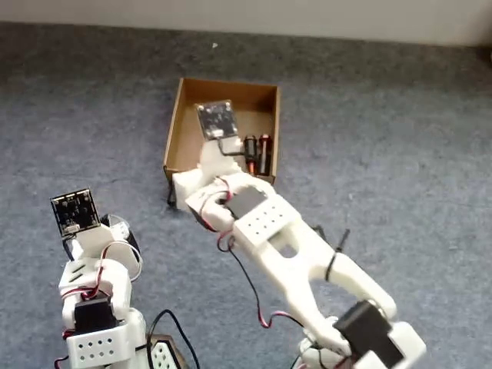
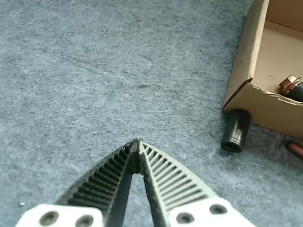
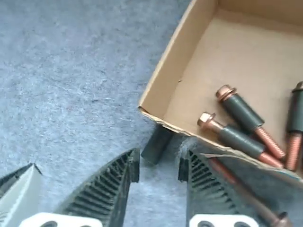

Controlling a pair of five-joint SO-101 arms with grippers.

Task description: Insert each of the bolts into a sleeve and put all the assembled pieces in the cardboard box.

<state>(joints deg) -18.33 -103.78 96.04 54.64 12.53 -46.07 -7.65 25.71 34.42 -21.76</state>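
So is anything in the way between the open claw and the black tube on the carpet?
Nothing visible does. The open right gripper hangs just short of the sleeve, which lies beside the cardboard box's outer wall.

High camera: overhead, facing down. Wrist cameras: close behind my left claw [image 2: 138, 143] and right claw [image 3: 158, 165], both sharing cardboard box [image 2: 242, 71] corner, sleeve [image 2: 235, 131] ahead.

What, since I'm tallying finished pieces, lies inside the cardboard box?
Four sleeved bolts lie on the floor of the cardboard box, beside one wall. The right arm covers part of the floor in the high view, so anything beneath it is unseen.
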